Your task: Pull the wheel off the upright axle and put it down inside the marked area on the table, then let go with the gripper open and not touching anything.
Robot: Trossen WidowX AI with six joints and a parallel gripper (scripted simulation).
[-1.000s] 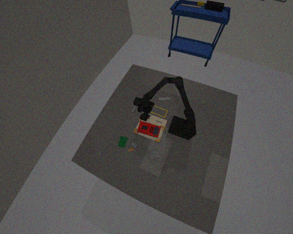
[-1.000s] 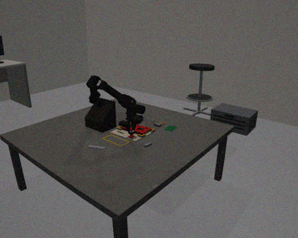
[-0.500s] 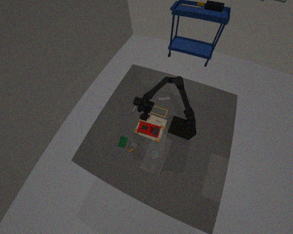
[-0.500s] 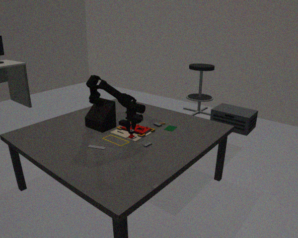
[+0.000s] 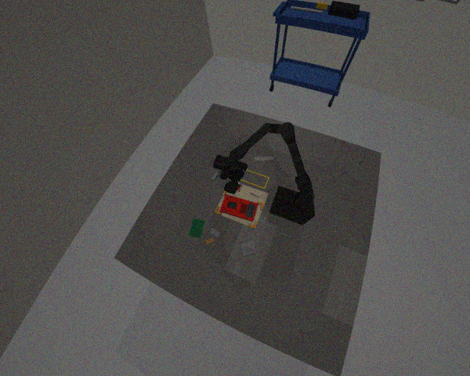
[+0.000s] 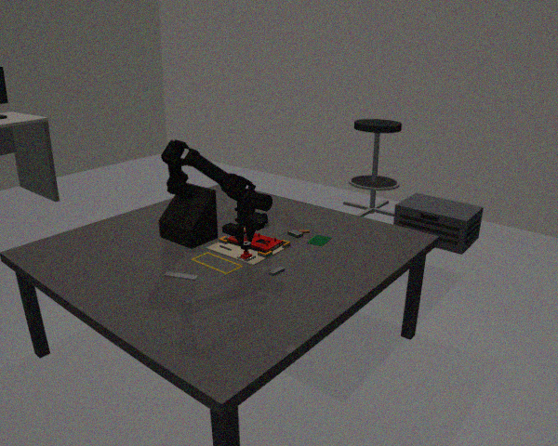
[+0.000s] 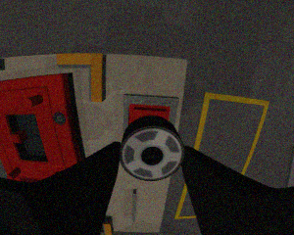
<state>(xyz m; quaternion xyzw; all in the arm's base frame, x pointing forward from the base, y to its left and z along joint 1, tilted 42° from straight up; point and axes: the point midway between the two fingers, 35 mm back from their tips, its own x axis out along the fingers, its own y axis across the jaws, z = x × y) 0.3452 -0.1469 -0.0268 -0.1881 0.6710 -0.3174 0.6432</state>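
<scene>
So far: gripper (image 7: 151,157) fingers clamped on wheel (image 7: 151,153), above red mount (image 7: 149,113); yellow-outlined area (image 7: 229,140) beside, placing and release left.

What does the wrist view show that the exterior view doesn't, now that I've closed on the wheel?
Wrist only: the wheel face-on, its spokes and hub hole, pinched between both fingers, with a small red block just beyond it. Exterior only: the whole arm, the table edge, a stool and a green plate. Both: the gripper shut on the wheel, the red board and the yellow-outlined marked area, which has nothing in it yet.
</scene>
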